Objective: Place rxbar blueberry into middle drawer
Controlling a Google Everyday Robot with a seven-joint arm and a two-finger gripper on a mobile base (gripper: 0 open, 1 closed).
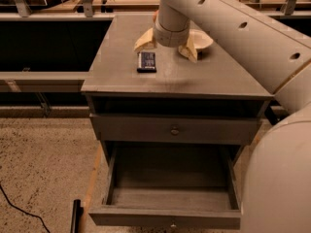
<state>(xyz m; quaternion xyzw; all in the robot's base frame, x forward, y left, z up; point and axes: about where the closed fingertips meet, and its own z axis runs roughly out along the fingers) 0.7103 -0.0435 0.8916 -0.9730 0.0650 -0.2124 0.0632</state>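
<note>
The rxbar blueberry [146, 61] lies flat on the grey cabinet top [209, 79], left of centre, its dark wrapper showing pale print. My gripper [166, 47] hangs just behind and slightly right of the bar, low over the top. It is open and empty: the left cream finger [144, 41] is just behind the bar, the right finger [188, 51] in front of the bowl. The middle drawer [170, 216] is pulled open below, its flat grey floor bare.
A pale bowl [201, 38] sits on the cabinet top behind the right finger. A shut drawer front with a round knob [174, 129] is above the open drawer. My white arm [252, 38] crosses the right side. A black cable [19, 210] lies on the speckled floor.
</note>
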